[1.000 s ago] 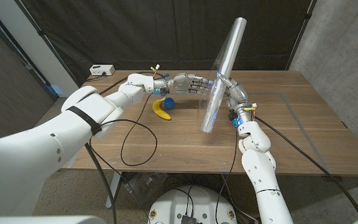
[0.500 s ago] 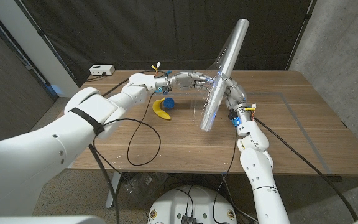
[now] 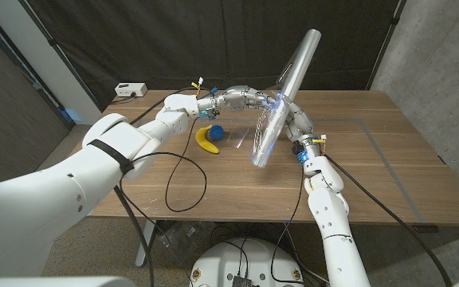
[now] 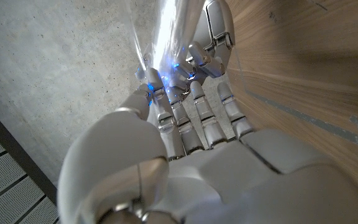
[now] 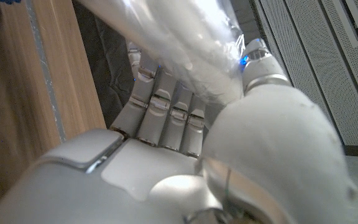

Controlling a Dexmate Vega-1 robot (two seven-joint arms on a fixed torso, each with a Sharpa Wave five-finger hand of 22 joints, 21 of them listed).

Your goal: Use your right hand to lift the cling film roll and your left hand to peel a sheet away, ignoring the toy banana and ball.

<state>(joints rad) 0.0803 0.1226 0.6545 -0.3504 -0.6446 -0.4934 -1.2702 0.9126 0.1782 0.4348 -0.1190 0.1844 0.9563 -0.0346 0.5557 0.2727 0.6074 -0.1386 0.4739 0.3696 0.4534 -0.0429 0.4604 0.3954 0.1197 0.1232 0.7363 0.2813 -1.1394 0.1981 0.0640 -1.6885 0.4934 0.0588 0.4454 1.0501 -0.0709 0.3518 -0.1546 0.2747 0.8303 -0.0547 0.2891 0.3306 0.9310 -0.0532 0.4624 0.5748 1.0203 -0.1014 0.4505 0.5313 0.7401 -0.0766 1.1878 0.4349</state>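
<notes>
The cling film roll (image 3: 282,94), long and shiny, is tilted in the air above the table, and my right hand (image 3: 295,121) grips it around its middle. The right wrist view shows the roll (image 5: 173,37) lying across that hand (image 5: 166,155). My left hand (image 3: 248,97) reaches in from the left, its fingertips at the roll beside the right hand. A loose clear flap of film (image 3: 255,142) hangs off the roll's lower half. In the left wrist view my left hand (image 4: 185,143) has thumb and fingers drawn close at the film edge on the roll (image 4: 176,25); a firm pinch is not plain.
The toy banana (image 3: 207,141) and the blue ball (image 3: 216,130) lie on the wooden table (image 3: 373,159) under my left forearm. A white box (image 3: 130,90) sits at the far left corner. A black cable (image 3: 183,185) loops over the table's front left.
My left hand has risen slightly and partly closed its fingers at the roll. The roll has tipped slightly and its lower end has swung a little to the left.
</notes>
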